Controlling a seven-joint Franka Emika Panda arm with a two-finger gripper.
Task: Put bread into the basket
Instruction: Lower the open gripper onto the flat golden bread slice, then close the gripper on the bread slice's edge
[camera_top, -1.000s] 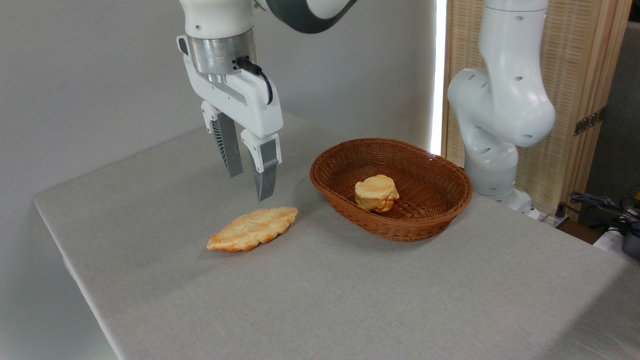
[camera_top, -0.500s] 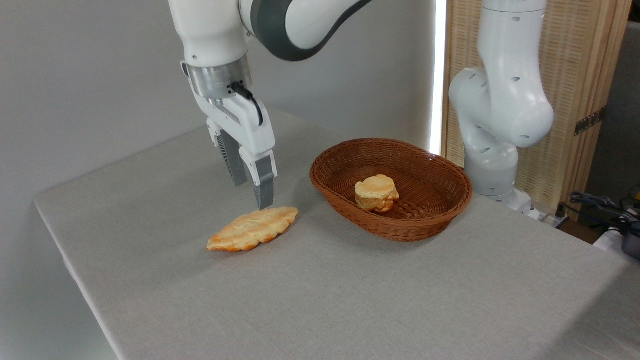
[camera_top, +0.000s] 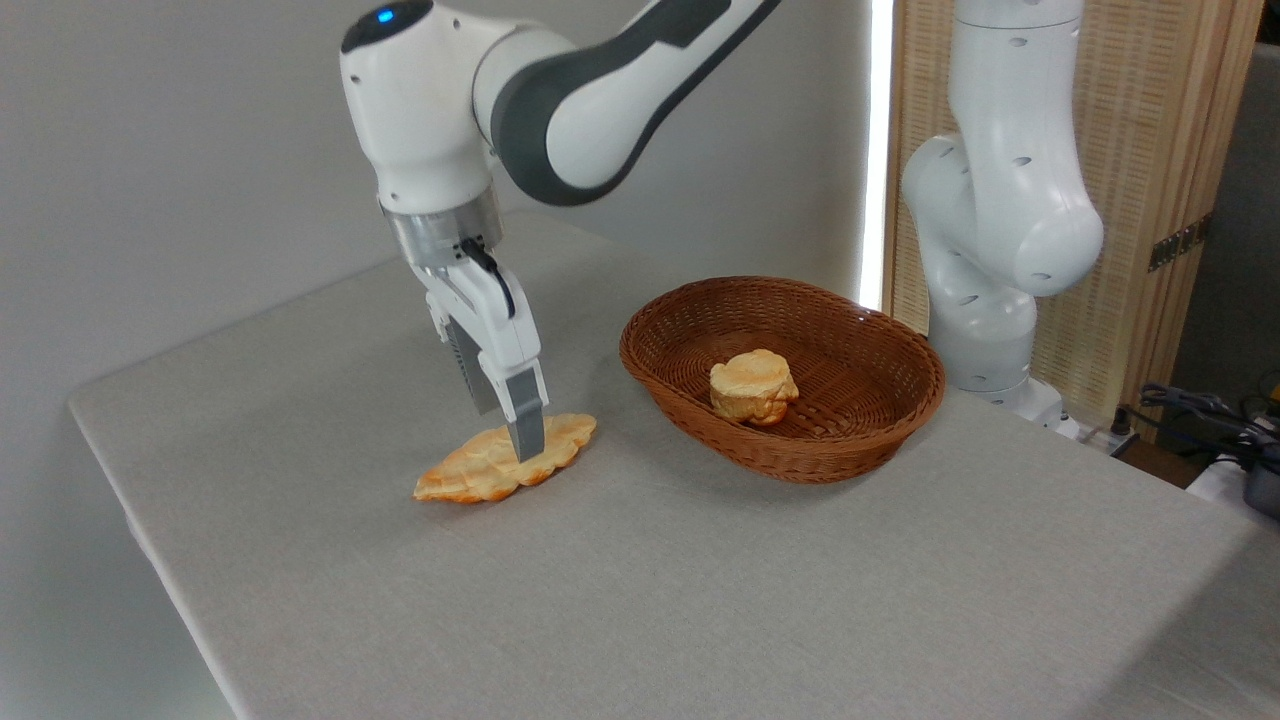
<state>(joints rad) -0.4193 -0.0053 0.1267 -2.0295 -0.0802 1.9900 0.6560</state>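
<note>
The bread (camera_top: 462, 474), a long flat golden pastry, lies on the grey table (camera_top: 700, 600) to the left of the basket (camera_top: 790, 468). My gripper (camera_top: 507, 436) has come down over its middle and is open. The fingers still hang above the pastry, so the bread is not yet between them. The brown wicker basket rests on the table, about a hand's width right of the bread's tip.
A small round bun (camera_top: 753, 385) sits inside the basket. The white base column of the arm (camera_top: 995, 250) rises behind the basket at the table's far right edge. A wooden screen and cables stand at the far right.
The gripper has dropped from above the table down to just over the bread and turned slightly, its fingers now above the pastry. Bread, bun and basket have not moved.
</note>
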